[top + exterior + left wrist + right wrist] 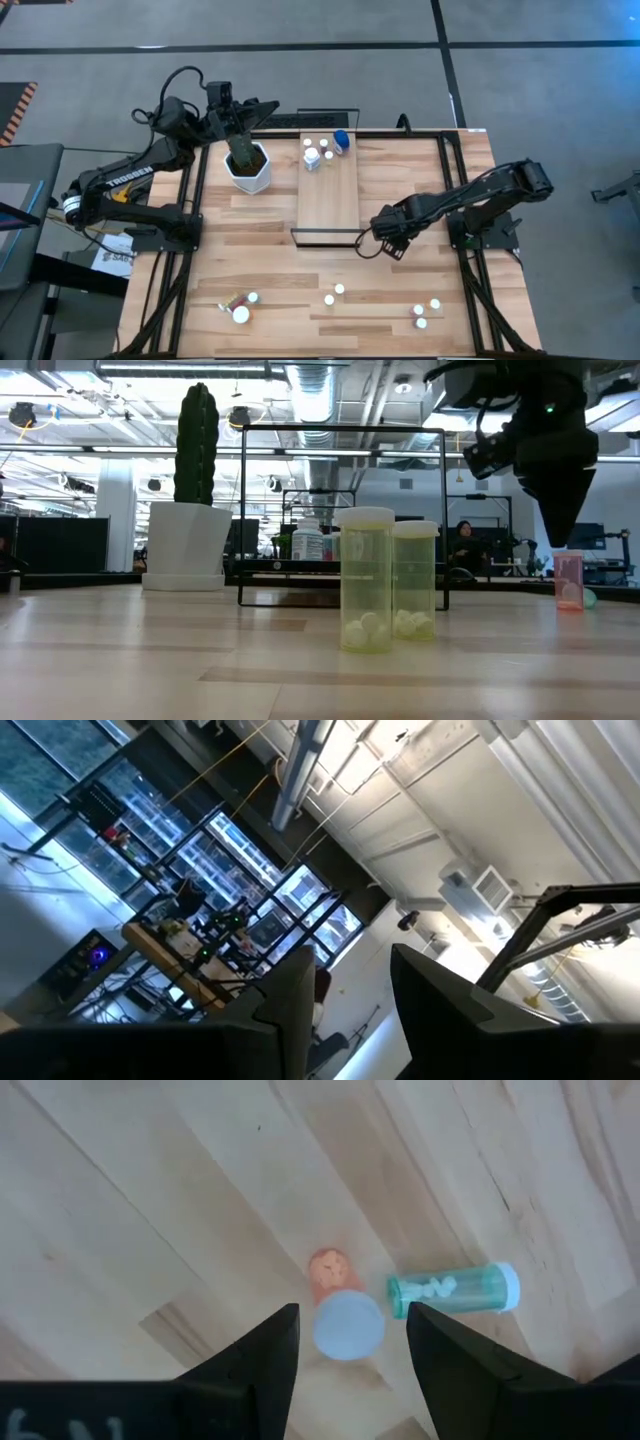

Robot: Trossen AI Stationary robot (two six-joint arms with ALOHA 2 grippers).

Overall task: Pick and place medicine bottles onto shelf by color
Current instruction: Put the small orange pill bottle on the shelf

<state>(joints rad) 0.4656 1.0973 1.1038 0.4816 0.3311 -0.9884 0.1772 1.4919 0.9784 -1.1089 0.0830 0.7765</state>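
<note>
My right gripper (388, 242) is open and empty, pointing down above the table to the right of the shelf's near end. In the right wrist view (348, 1342) a reddish bottle (338, 1312) with a white cap stands upright below the gap between the fingers. A green bottle (455, 1289) lies on its side next to it. The low view shows this reddish bottle (568, 581) standing below the gripper (556, 525). The shelf (330, 195) holds several white-capped bottles (313, 155) and a blue one (341, 140) at its far end. My left gripper (345, 995) is open and raised beside the cactus pot (247, 166).
Two yellow-green bottles (367, 580) stand on the table near the front edge, and show in the high view (335, 294). More bottles lie at the near left (240, 307) and near right (426, 312). The shelf's dark frame (343, 428) rises behind them.
</note>
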